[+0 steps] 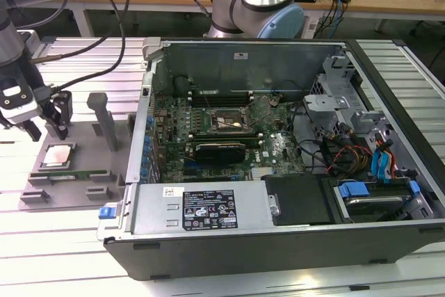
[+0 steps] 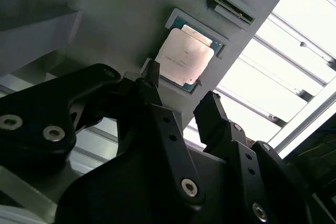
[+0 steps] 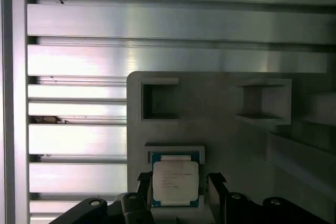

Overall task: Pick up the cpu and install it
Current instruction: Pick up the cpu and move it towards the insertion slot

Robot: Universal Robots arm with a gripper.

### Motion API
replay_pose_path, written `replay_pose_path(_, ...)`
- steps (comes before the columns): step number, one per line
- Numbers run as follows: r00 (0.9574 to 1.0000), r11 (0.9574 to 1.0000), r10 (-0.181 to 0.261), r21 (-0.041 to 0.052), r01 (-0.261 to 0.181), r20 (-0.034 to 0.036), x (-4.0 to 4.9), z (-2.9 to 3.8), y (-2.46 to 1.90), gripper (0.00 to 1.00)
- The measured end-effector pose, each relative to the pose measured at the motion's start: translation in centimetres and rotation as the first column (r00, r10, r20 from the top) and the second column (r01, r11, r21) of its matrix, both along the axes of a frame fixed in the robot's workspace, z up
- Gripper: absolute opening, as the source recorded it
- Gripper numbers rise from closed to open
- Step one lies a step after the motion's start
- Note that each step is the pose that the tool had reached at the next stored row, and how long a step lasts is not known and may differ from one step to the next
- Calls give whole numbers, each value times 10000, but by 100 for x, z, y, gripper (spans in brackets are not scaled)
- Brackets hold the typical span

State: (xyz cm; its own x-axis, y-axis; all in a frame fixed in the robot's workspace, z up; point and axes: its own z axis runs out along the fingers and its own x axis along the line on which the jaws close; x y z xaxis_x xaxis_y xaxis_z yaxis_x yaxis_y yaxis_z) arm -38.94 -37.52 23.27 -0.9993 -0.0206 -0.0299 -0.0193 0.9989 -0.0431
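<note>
The tray sits on the slatted table at the exterior view's left, just beside the open computer case. The cpu lies flat in a recess of the tray, and a memory stick lies in a slot next to it, on the camera's side. The gripper hangs over the tray. In the first wrist view its fingers stand apart, one on each side of the cpu. Inside the case the socket lies on the motherboard — well apart from the cpu.
</note>
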Motion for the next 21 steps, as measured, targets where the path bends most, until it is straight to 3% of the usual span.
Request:
replay_pose_path(10, 10000, 10000, 0, 0, 0, 0, 0, -96, 0, 55)
replay_pose_path(21, 10000, 10000, 0, 1, 0, 0, 0, -156, 0, 55)
